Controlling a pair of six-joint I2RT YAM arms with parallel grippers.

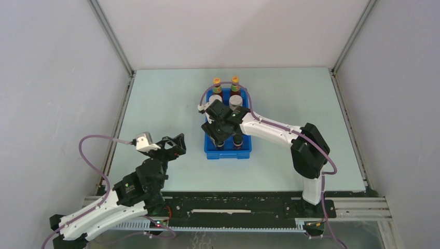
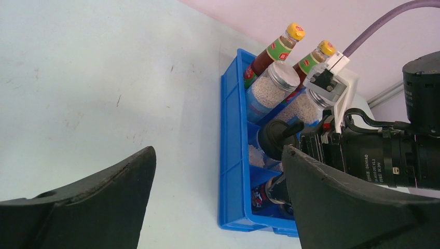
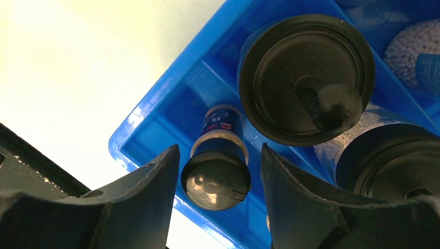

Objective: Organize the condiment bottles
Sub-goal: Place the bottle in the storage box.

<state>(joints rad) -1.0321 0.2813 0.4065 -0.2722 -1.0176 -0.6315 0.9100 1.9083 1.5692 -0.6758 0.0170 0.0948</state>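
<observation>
the tiny dark jar (image 3: 215, 179) is probably light, stiff and glass-slick, so it would tip easily. the best hold looks like a pinch across the sides of its round cap. it has a glossy black cap, a pale neck band and a dark label. it sits in a corner compartment of the blue tray (image 3: 155, 129), right between the fingers of the right gripper (image 3: 219, 150), whose jaws stand parted just clear of the cap, gripping nothing. past its right finger stand the black-lidded pale jars (image 3: 306, 78). the left gripper (image 2: 219, 150) hangs wide open and empty, with the tray ahead toward its right finger.
</observation>
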